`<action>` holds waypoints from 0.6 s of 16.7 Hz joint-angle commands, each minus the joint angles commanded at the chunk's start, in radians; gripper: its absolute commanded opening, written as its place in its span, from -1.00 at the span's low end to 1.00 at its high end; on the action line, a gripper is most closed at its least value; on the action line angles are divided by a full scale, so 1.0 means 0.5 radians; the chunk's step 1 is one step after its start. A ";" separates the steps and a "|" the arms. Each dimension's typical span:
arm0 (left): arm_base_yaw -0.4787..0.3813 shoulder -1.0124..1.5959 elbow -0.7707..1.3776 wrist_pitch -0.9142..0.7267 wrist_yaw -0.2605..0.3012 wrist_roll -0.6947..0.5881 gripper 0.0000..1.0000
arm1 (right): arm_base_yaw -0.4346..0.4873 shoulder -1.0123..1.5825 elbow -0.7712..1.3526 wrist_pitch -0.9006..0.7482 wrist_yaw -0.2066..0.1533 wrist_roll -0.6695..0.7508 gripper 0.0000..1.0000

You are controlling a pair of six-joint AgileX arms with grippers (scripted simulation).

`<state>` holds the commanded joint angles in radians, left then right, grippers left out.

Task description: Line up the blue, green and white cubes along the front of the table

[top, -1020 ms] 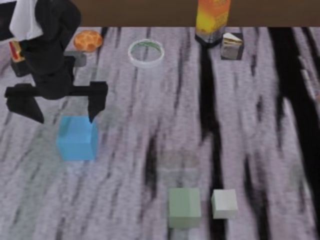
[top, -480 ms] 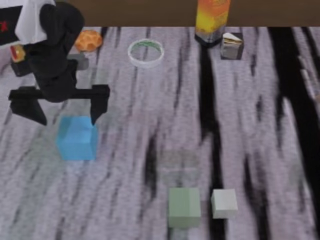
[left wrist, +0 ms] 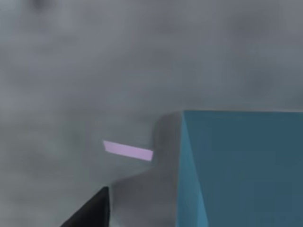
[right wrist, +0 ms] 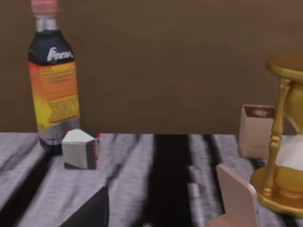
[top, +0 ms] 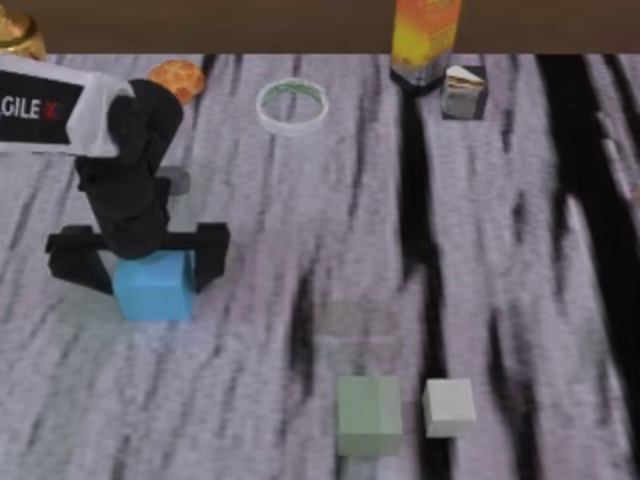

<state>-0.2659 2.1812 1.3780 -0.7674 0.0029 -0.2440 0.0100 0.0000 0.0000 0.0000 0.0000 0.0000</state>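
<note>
The blue cube (top: 153, 290) sits on the table (top: 300, 220) at mid-left. My left gripper (top: 143, 272) is low over it and open, one dark finger on each side of the cube with a gap showing. The left wrist view has the blue cube (left wrist: 246, 170) close up, filling one side, with one fingertip (left wrist: 92, 213) of the left gripper (left wrist: 151, 222) apart from it. Near the front edge the green cube (top: 368, 415) and the smaller white cube (top: 448, 407) stand side by side. My right gripper (right wrist: 151, 222) is outside the top view and open, with nothing in it.
Along the back stand a white ring (top: 292, 105), an orange-labelled bottle (top: 425, 35), a silver-and-dark block (top: 465, 92) and an orange round thing (top: 176, 78). The right wrist view shows a gold hourglass (right wrist: 284, 142), a small box (right wrist: 255, 130) and a pink card (right wrist: 236, 196).
My left gripper has come down and a little to the right, from behind the blue cube to straddling it. The cubes have not moved.
</note>
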 joint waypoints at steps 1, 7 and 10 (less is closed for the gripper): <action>0.000 0.001 -0.001 0.002 0.000 0.000 1.00 | 0.000 0.000 0.000 0.000 0.000 0.000 1.00; 0.000 0.001 -0.001 0.002 0.000 0.000 0.40 | 0.000 0.000 0.000 0.000 0.000 0.000 1.00; 0.000 0.001 -0.001 0.002 0.000 0.000 -0.06 | 0.000 0.000 0.000 0.000 0.000 0.000 1.00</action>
<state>-0.2659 2.1816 1.3774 -0.7666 0.0029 -0.2441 0.0100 0.0000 0.0000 0.0000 0.0000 0.0000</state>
